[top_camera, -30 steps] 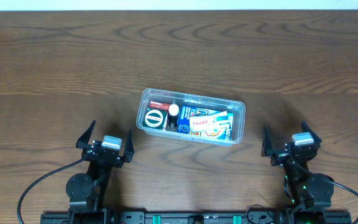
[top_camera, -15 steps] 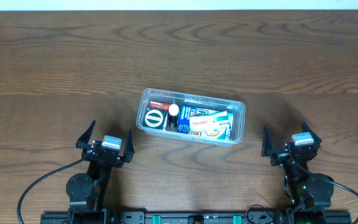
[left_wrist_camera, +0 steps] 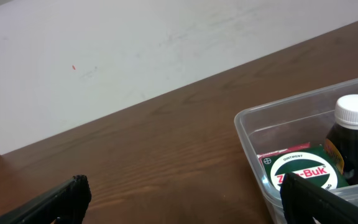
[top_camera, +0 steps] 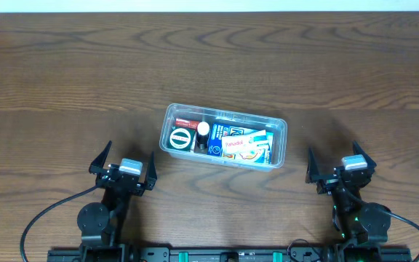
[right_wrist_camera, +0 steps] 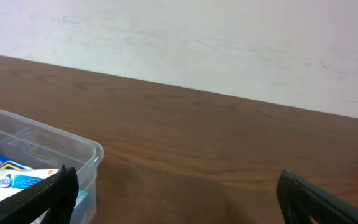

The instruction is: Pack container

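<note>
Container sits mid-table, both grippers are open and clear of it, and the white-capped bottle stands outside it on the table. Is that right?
Not quite. The bottle stands inside the container, between the tin and the carton, as the overhead view shows. The rest holds: the container sits mid-table, and the left gripper and right gripper are open and clear of it.

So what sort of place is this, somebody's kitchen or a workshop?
Probably a robotics lab or test bench. The left gripper and right gripper stand at the near edge of a wooden table, with a cable trailing, and beyond it is a plain white wall.
</note>
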